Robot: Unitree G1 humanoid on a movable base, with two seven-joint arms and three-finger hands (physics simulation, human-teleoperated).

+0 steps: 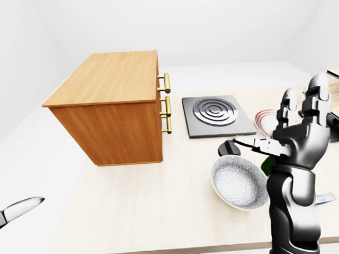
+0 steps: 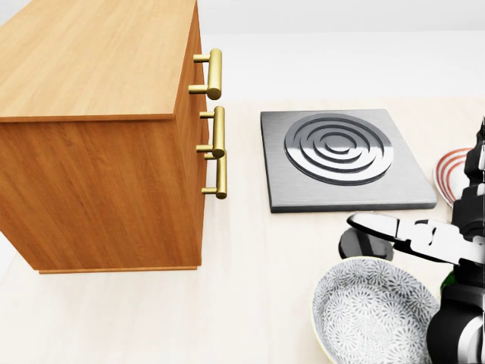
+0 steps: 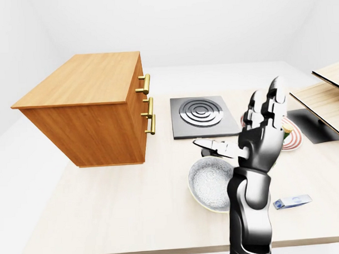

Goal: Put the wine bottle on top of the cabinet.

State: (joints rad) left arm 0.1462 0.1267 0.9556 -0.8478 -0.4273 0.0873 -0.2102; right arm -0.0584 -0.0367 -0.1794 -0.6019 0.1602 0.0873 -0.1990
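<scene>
- At the far left edge of the left-eye view, low down, a silver fingertip of the left hand [image 1: 16, 209] pokes into the picture; too little shows to tell whether that hand is spread or closed.
- The wooden cabinet [image 1: 110, 107] stands on the left part of the pale table [image 1: 144, 208], its flat top bare, with three brass handles [image 1: 167, 102] stacked on its right-facing side.
- Right of the cabinet, apart from it, a dark square hob plate [image 1: 216, 115] with concentric rings lies flat on the table.
- Nearer than the hob, a small black round object [image 2: 365, 244] sits on the table, touching or just beside the rim of a patterned bowl [image 1: 238, 184].
- The right hand [image 3: 258, 136] is raised above the bowl, fingers [image 3: 272, 104] pointing upward and thumb stretched out to the left; it is spread wide and grips nothing.
- Only a green sliver of the wine bottle [image 1: 267, 166] shows, just right of the bowl and mostly hidden behind the right wrist; it is low by the table, well apart from the cabinet.
- Behind the hand lies a red-ringed plate [image 3: 291, 135].
- On the near right of the table lies a small blue packet [image 3: 292, 201].
- At the far right, pale wooden boards [image 3: 327, 96] slant above a dark mat [image 3: 314, 125].
</scene>
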